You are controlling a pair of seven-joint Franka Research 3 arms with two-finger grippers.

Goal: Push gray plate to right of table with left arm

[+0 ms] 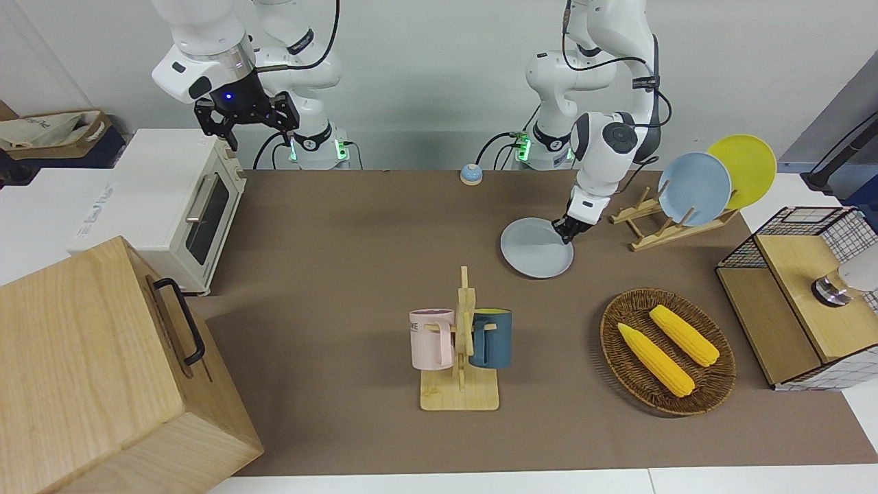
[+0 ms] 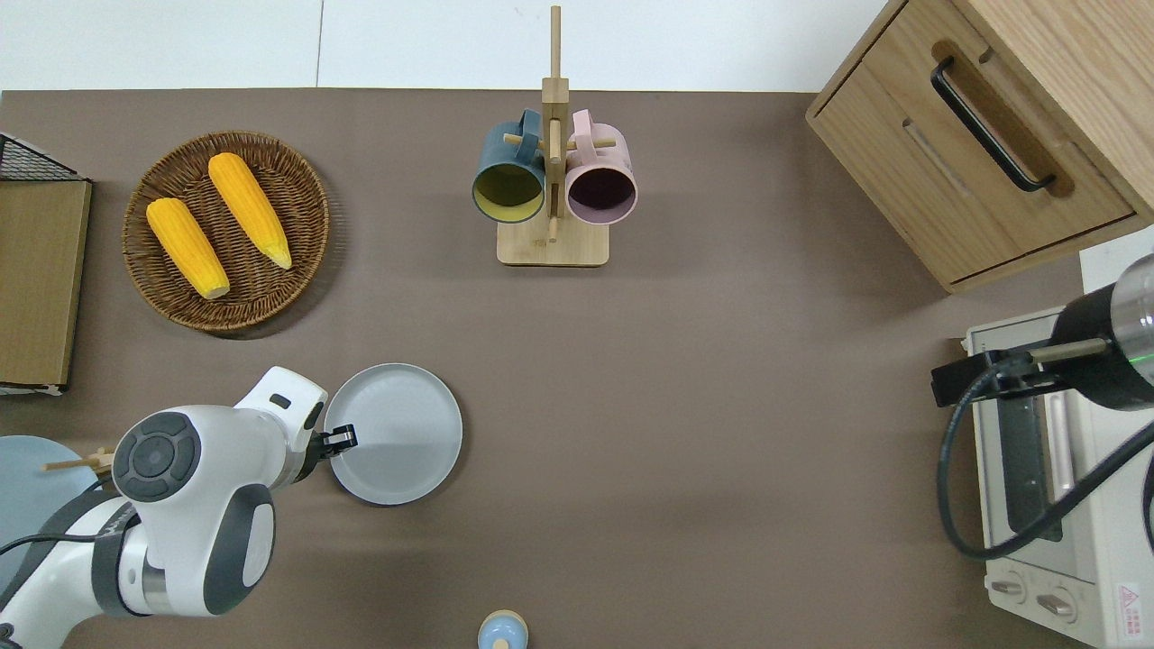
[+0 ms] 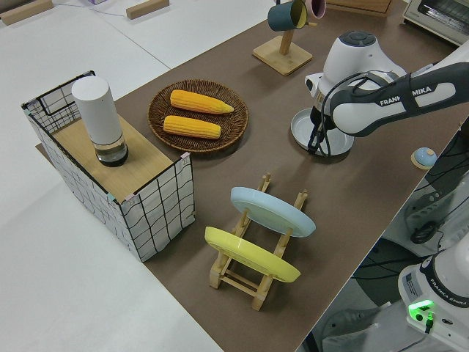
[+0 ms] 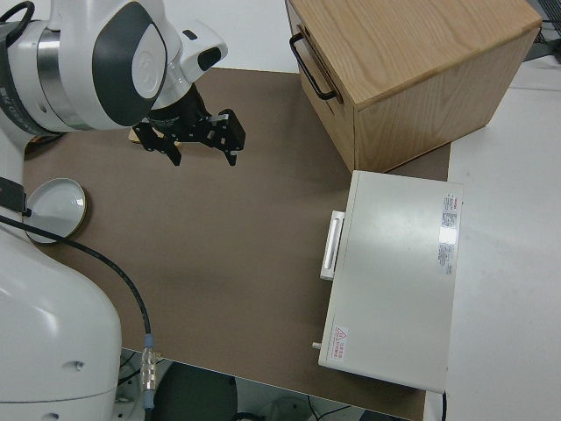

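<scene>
The gray plate (image 1: 531, 255) (image 2: 401, 433) (image 3: 333, 130) (image 4: 54, 203) lies flat on the brown table (image 1: 343, 261) (image 2: 721, 451), nearer to the robots than the wicker basket. My left gripper (image 1: 568, 233) (image 2: 343, 439) (image 3: 315, 147) is lowered onto the plate's rim on the side toward the left arm's end of the table. Its fingers look shut on the rim, holding it. The right arm is parked, its gripper (image 1: 259, 136) (image 4: 203, 156) open.
A wicker basket (image 1: 713, 384) (image 2: 297, 261) holds two corn cobs. A mug rack (image 1: 461, 394) (image 2: 552, 243) carries a pink and a blue mug. A wooden rack (image 1: 658, 230) holds a sky-blue and a yellow plate. A toaster oven (image 1: 178, 199) and a wooden cabinet (image 2: 974, 135) stand at the right arm's end.
</scene>
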